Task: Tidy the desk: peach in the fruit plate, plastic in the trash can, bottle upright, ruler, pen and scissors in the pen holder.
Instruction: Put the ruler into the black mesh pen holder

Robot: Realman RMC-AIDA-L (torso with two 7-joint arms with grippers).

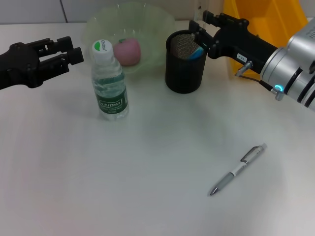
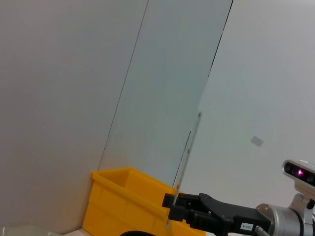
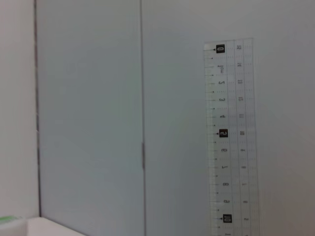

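Pen point(image 1: 237, 170) foremost; right end effector point(image 1: 202, 30) seemingly grips upright ruler point(image 3: 230, 137)

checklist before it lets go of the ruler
1. Ruler gripped upright by right gripper: ok.
2. Ruler's lower end inside pen holder: cannot tell.
3. Left gripper clear of the holder: ok, off beside the bottle.
4. Bottle upright: ok.
5. Peach in fruit plate: ok.
6. Pen in holder: not ok, lying on the table.
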